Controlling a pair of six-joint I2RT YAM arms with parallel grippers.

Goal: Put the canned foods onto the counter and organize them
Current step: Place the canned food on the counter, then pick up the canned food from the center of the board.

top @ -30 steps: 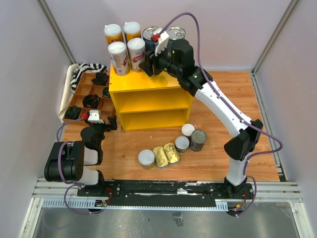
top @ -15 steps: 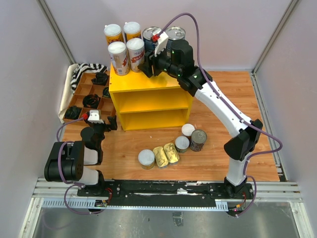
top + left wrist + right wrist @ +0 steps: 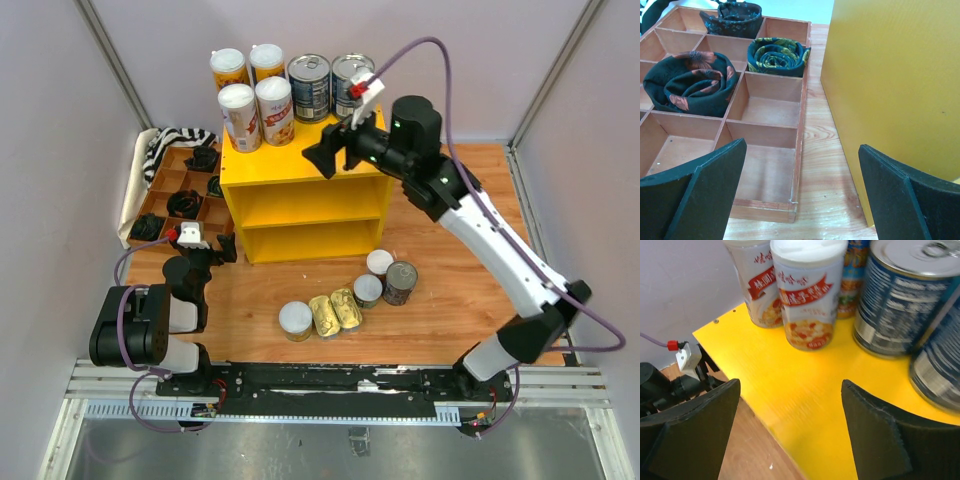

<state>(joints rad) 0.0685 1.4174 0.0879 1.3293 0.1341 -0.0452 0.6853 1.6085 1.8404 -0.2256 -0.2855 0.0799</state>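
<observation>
The yellow counter (image 3: 300,190) carries several tall white-lidded cans (image 3: 256,112) and two silver-topped dark cans (image 3: 309,85) on its top. My right gripper (image 3: 330,157) hovers open and empty over the top's front right part, apart from the cans. In the right wrist view the nearest tall can (image 3: 809,295) and a dark can (image 3: 900,295) stand beyond the gripper (image 3: 790,385). More canned foods lie on the floor: two gold tins (image 3: 335,311), short white-lidded cans (image 3: 379,263) and a dark can (image 3: 401,282). My left gripper (image 3: 220,250) (image 3: 802,146) rests open and empty, low between tray and counter.
A brown divided wooden tray (image 3: 163,180) (image 3: 800,125) with rolled dark fabrics (image 3: 690,82) sits left of the counter, a striped cloth (image 3: 170,145) behind it. The counter's yellow side (image 3: 890,75) stands close to my left gripper. Grey walls enclose the wooden floor.
My right gripper has opened and drawn back to the right, off the silver-topped dark can, which now stands free beside the other one on the counter top. The left arm has not moved.
</observation>
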